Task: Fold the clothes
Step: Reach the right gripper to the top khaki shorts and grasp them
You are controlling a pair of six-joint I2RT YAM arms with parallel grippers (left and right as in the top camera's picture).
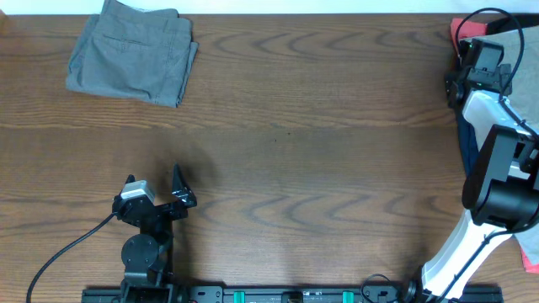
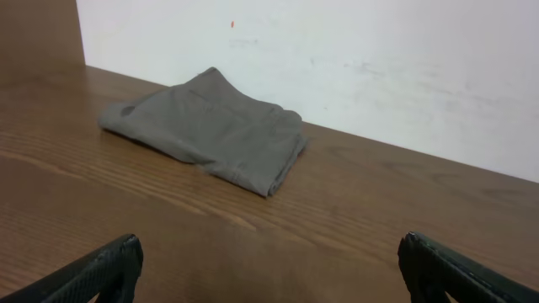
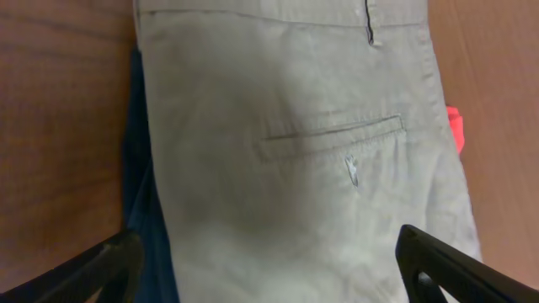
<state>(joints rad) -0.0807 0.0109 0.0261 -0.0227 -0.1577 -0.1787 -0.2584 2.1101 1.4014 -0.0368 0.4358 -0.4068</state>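
Observation:
The pale khaki-green shorts [image 3: 295, 143] fill the right wrist view, lying flat with the waistband at the top and a stitched back pocket showing. My right gripper [image 3: 269, 261] is open just above them, one finger on each side, holding nothing. In the overhead view my right gripper [image 1: 459, 80] is at the table's far right edge and its arm hides the shorts. My left gripper [image 1: 153, 179] is open and empty near the front left; the left wrist view shows its fingers [image 2: 269, 265] wide apart over bare wood.
Darker grey-olive shorts [image 1: 130, 59] lie folded at the back left and also show in the left wrist view [image 2: 210, 130]. A navy garment [image 3: 147, 236] lies under the khaki shorts. Something red [image 3: 456, 126] pokes out on their right side. A white wall runs behind the table.

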